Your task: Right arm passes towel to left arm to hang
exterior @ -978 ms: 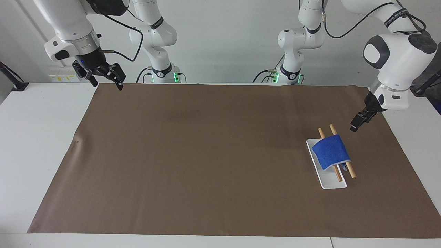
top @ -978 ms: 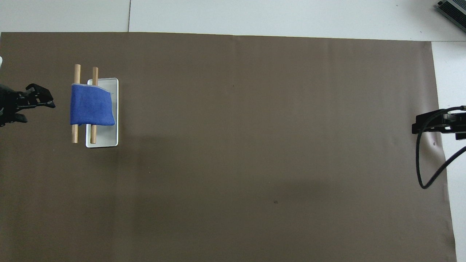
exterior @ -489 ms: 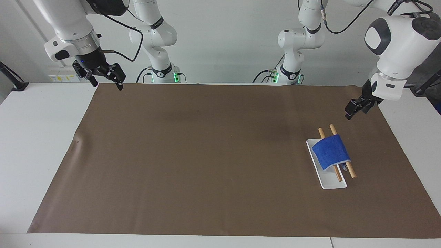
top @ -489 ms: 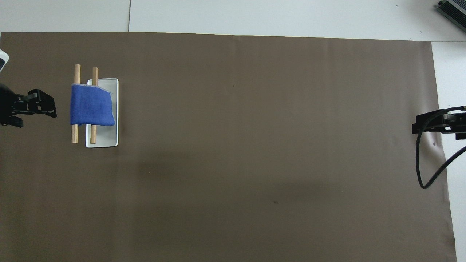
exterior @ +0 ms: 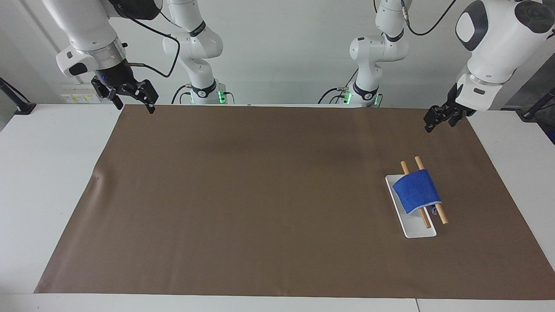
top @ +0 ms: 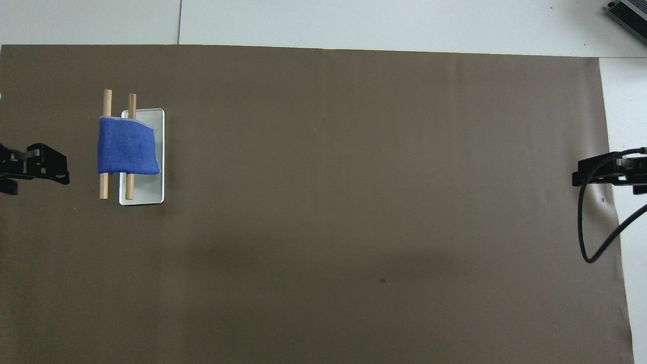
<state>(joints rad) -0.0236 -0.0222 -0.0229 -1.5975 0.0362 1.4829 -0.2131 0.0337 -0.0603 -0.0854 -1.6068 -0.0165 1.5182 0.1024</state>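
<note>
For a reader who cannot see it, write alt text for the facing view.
A blue towel hangs draped over the two wooden rods of a white rack on a brown mat, toward the left arm's end of the table. The left gripper hangs above the mat's corner, clear of the towel; the right gripper waits above the mat's other robot-side corner.

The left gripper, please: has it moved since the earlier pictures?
Yes. The left gripper has risen and drawn back toward the robots, away from the towel on the rack.

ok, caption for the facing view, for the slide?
Towel draped over the rack rods; left gripper up over the mat corner, right gripper waiting at its end.
</note>
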